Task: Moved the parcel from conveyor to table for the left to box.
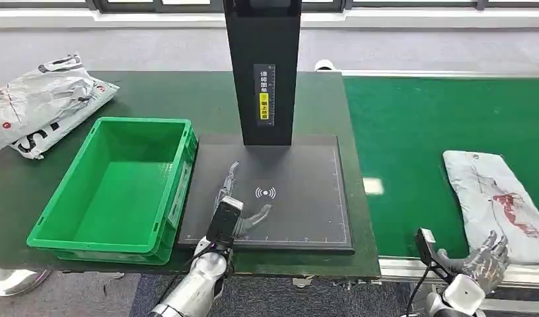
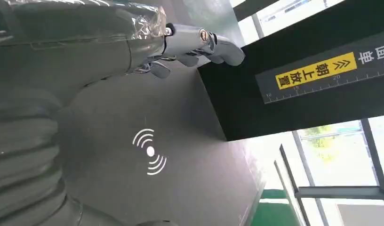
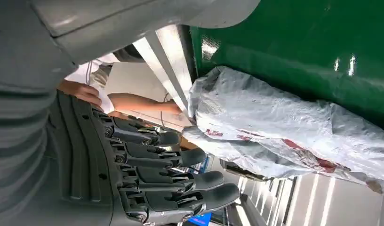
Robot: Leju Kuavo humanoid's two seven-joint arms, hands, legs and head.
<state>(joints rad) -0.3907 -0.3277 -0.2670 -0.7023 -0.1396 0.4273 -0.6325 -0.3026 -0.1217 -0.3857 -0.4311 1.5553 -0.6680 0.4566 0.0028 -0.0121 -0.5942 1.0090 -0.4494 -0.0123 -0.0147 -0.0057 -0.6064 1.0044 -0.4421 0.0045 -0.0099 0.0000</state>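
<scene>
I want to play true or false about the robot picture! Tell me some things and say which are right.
1. The green box has a parcel inside. False: it is empty.
2. A grey parcel lies on the green conveyor. True.
3. The right hand holds the parcel. False: it is open beside the parcel, holding nothing.
4. The left hand is over the dark pad. True.
5. More bags lie on the table behind the box. True.
</scene>
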